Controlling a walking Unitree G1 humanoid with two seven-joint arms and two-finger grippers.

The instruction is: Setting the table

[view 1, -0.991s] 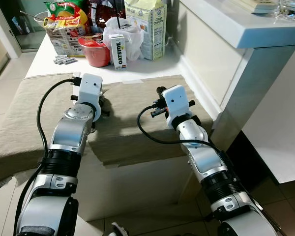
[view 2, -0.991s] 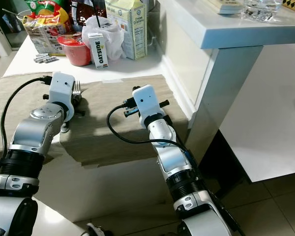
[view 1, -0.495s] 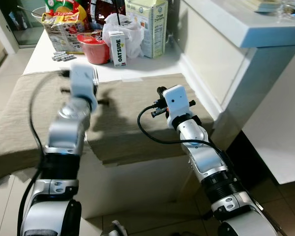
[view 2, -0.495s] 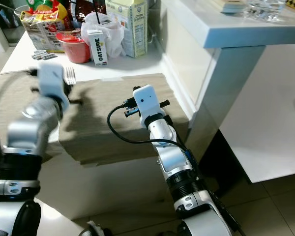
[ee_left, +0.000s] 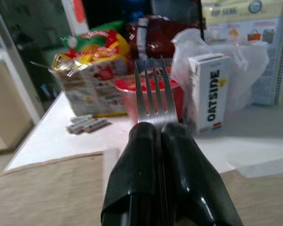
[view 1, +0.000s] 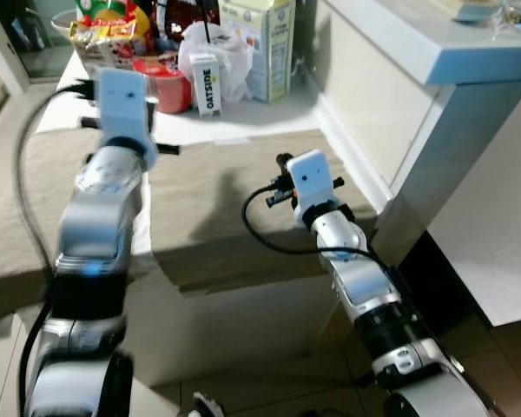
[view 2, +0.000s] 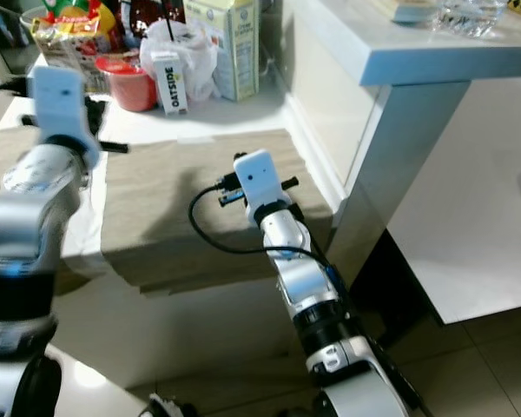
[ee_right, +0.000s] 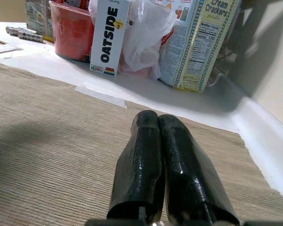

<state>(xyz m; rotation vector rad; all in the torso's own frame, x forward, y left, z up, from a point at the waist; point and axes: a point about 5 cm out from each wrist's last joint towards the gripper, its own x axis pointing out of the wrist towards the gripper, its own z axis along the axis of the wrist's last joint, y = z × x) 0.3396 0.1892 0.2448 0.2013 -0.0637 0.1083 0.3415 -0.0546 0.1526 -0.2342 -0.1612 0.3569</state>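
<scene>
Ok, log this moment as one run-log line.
left claw: shut on fork, raised | right claw: shut, empty, over beige cloth

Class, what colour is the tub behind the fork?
Red plastic tub; clearest in the left wrist view.

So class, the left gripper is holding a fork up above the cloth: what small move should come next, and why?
Probably keep the fork held up in the left gripper and carry it away from this table. The fingers are shut on its handle with the tines sticking out, held raised near the red bowl and Oatside carton. The right gripper rests shut, low over the cloth.
</scene>
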